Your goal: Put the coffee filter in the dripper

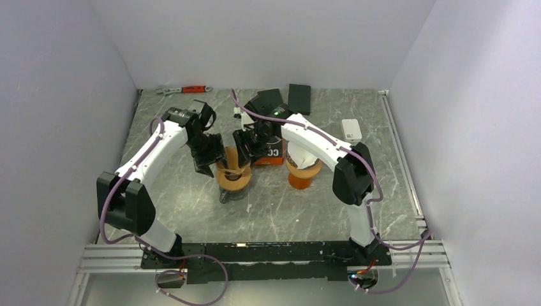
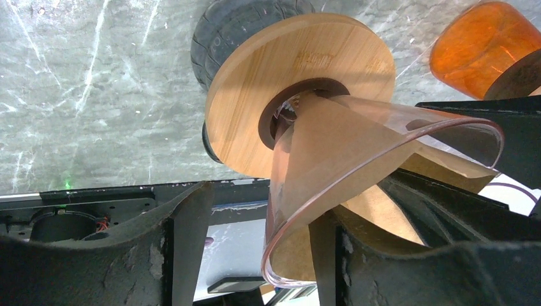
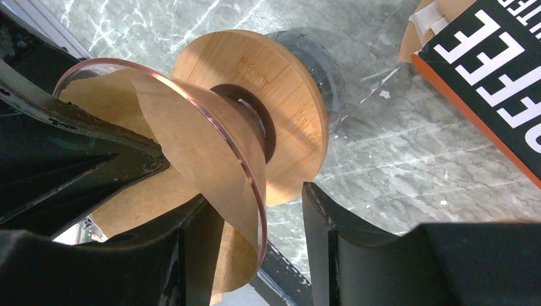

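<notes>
The dripper (image 1: 233,175) is a clear glass cone with a round wooden collar (image 2: 300,76), standing on a dark glass server at the table's middle. The brown paper coffee filter (image 2: 338,146) lies inside the cone, its edge standing above the rim (image 3: 172,127). My left gripper (image 1: 214,156) is open and straddles the cone's left rim (image 2: 255,217); one finger is inside against the filter, the other well outside. My right gripper (image 1: 245,145) is open and straddles the opposite rim (image 3: 258,210) the same way, its outer finger apart from the glass.
An orange vessel (image 1: 301,173) stands right of the dripper, under my right arm. A black and orange coffee box (image 1: 273,155) lies just behind. A white box (image 1: 351,129), two black slabs (image 1: 298,97) and an orange-handled wrench (image 1: 185,90) lie toward the back.
</notes>
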### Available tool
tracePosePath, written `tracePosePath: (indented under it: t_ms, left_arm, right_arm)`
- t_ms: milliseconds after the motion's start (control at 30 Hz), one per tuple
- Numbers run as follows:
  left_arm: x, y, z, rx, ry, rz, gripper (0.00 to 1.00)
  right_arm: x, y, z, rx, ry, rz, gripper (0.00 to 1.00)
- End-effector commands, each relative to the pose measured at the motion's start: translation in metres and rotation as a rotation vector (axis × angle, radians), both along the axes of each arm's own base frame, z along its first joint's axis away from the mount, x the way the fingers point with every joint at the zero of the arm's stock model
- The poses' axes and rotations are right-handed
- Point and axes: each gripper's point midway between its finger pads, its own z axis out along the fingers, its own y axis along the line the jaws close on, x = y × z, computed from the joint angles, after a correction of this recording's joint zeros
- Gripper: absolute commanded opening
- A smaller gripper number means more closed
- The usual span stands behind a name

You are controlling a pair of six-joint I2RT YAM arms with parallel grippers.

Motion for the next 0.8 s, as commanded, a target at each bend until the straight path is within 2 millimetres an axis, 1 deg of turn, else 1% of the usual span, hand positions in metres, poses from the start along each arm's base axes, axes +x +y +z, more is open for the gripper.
tracePosePath:
  t_ms: [0,167,333,533,667,767]
  left_arm:
    - [0.001,0.001,0.014,0.0,-0.052,-0.02,0.62]
    - [0.002,0.005,0.023,0.02,-0.071,-0.014,0.62]
    - [0.001,0.005,0.033,0.008,-0.096,-0.012,0.61]
    - [-0.001,0.0,0.045,-0.032,-0.122,-0.014,0.61]
    - [-0.002,0.001,0.049,-0.036,-0.135,-0.009,0.58]
    - [-0.004,0.004,0.047,-0.023,-0.136,-0.003,0.53]
  right_arm:
    - [0.004,0.009,0.026,0.06,-0.037,0.0,0.52]
    - [0.001,0.013,0.037,0.1,-0.018,-0.006,0.53]
    - [0.003,0.009,0.046,0.092,-0.037,-0.021,0.55]
    - [0.002,0.006,0.053,0.085,-0.049,-0.023,0.55]
    - [0.002,0.003,0.057,0.078,-0.062,-0.029,0.54]
    - [0.002,0.0,0.059,0.07,-0.067,-0.035,0.51]
